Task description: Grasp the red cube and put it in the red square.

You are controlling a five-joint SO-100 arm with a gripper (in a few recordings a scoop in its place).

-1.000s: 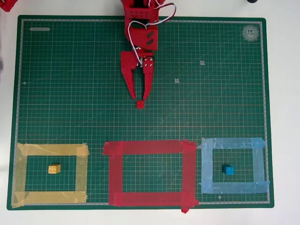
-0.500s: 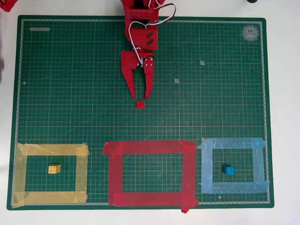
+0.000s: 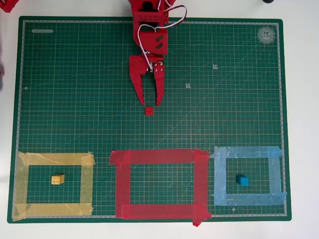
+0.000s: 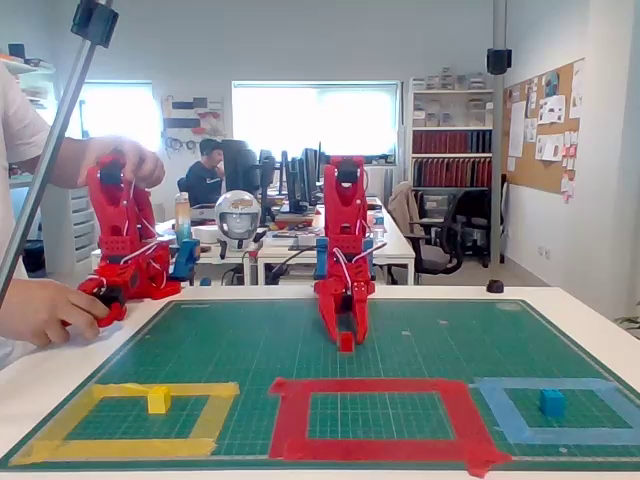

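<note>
The tiny red cube lies on the green mat, well above the red square in the overhead view. My red gripper hangs just above the cube, pointing down the picture. Its two fingers stand open, with the tips a little short of the cube and nothing between them.
A yellow cube sits inside the yellow tape outline at the lower left. A blue cube sits inside the light blue outline at the lower right. The green cutting mat is bare around the gripper.
The gripper has come down slightly and opened wider, and its fingertips now stand just off the red cube. The cube has stayed put.
</note>
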